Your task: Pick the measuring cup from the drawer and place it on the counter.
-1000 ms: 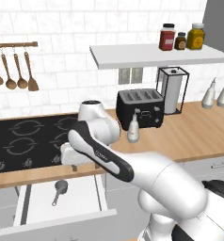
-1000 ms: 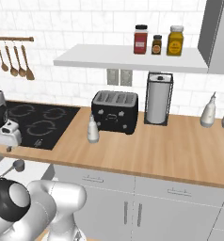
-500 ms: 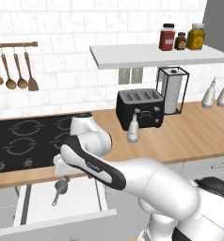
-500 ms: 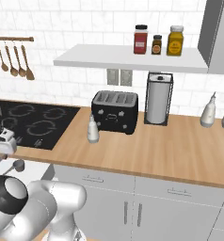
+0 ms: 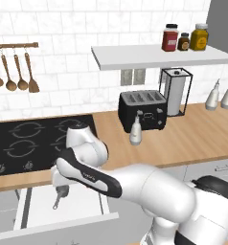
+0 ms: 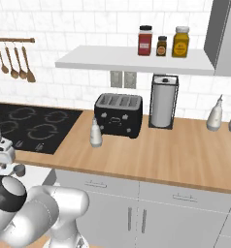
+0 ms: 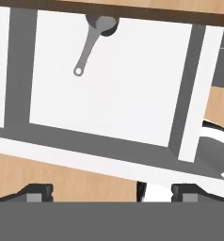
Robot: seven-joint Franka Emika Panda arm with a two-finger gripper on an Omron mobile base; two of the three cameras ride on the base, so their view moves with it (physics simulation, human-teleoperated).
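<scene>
The drawer (image 5: pixel 68 217) is pulled out under the counter (image 5: pixel 183 139). The cup (image 7: pixel 100 24) lies inside on the white floor, at the far end, close under the counter edge. Its bowl is partly hidden by that edge. Its long thin handle points toward the near left, with a small hole at its tip.

The gripper (image 7: pixel 111 193) hangs above the drawer, well apart from the cup. Its two fingers are spread wide with nothing between them.

The cup looks small, hard and made of metal, so it is likely light and will not bend or break. Metal can be slippery. The thin handle lies flat and may slide away. I think the best place to pinch is the handle close to the bowl, squeezing across its width.
</scene>
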